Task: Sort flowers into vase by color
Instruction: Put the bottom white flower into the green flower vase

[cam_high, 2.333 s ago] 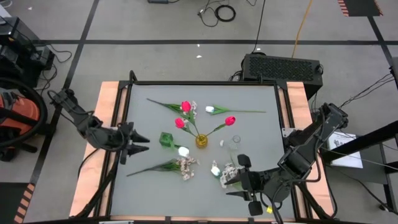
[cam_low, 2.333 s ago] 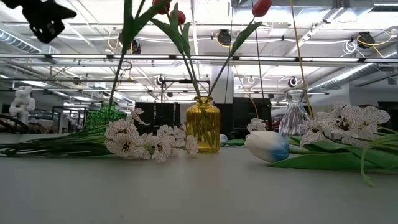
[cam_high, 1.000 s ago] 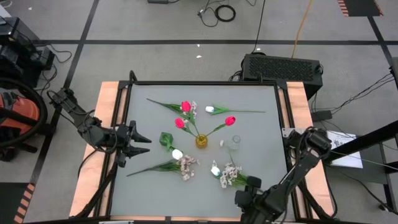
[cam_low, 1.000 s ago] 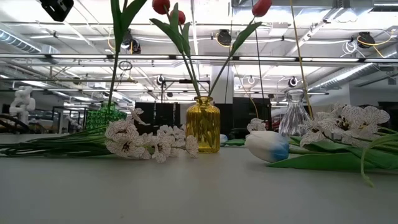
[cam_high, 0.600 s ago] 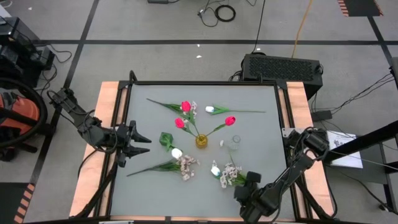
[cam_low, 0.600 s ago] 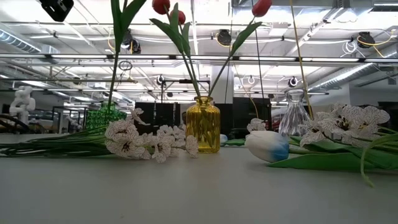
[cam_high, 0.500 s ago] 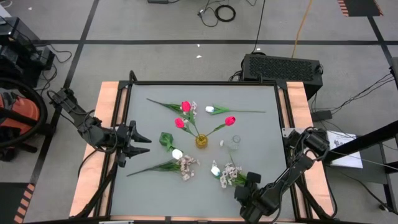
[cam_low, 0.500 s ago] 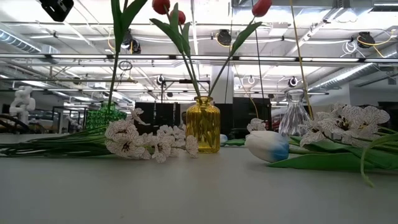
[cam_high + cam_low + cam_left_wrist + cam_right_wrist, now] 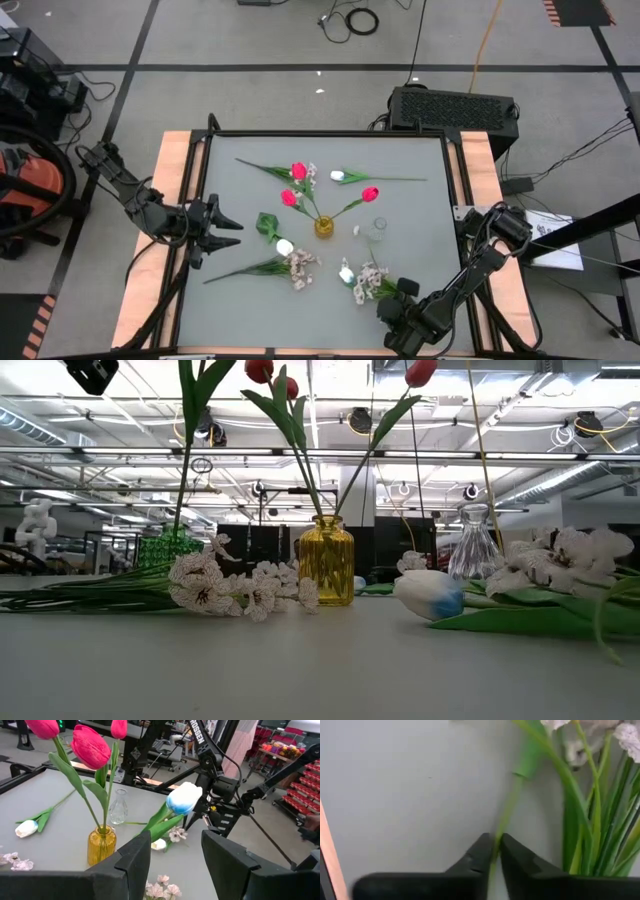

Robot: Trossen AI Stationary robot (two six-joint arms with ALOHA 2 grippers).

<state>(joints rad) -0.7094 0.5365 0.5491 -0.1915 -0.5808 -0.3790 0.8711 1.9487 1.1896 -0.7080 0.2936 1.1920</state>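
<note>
Pink-red tulips (image 9: 298,172) stand in the yellow vase (image 9: 324,228). One white tulip (image 9: 285,246) stands in the green vase (image 9: 267,226); another (image 9: 338,176) lies at the far side. The clear vase (image 9: 378,229) holds no flower. A pale spray (image 9: 300,266) lies near the middle. A white tulip (image 9: 346,272) and a second spray (image 9: 372,274) lie at the near right. My right gripper (image 9: 496,850) is down at their stem ends, shut on a green stem. My left gripper (image 9: 222,228) hangs open at the table's left edge, above the table and left of the green vase. My right gripper pinches a thin green stem (image 9: 501,827) between its two fingers (image 9: 479,854), close to the stem's free end. It comes steeply from above, the fingers across the stem. The stem lies low over the table; which bloom it belongs to I cannot tell.
Other leafy stems (image 9: 592,825) of the second spray lie right beside the held one. The table's wooden strips run along the sides of the grey top. Bare grey surface lies along the near edge and at the far right.
My right gripper has sunk toward the table at the stem ends near the right front corner. In the low view the spray at the right has stirred a little, while the vases and the other flowers have stayed in place.
</note>
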